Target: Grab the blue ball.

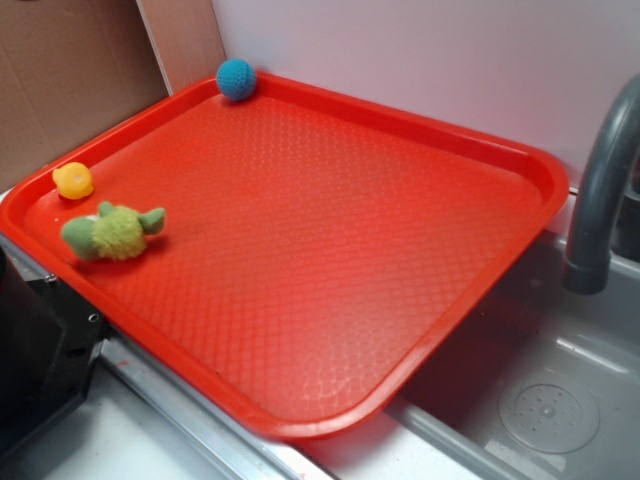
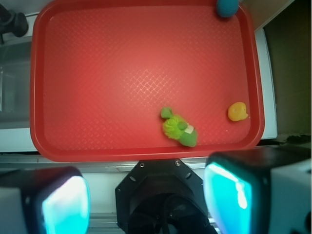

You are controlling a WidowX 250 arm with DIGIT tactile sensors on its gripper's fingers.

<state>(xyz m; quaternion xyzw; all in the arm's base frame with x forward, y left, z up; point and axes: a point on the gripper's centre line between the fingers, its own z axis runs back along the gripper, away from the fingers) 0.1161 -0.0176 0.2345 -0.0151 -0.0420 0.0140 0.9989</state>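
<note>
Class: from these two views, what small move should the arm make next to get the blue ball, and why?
Probably travel across the red tray toward the blue ball in its far corner: the gripper hangs open, high above the near edge, holding nothing.

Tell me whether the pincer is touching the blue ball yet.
Apart. The wrist view shows the open pincer outside the red tray's near rim, while the blue ball sits at its far corner.

A kitchen-like sink setup: a grey faucet (image 1: 600, 190) arches over a steel sink basin (image 1: 545, 385) with a drain (image 1: 548, 410), just right of a red serving tray (image 1: 300, 260)
</note>
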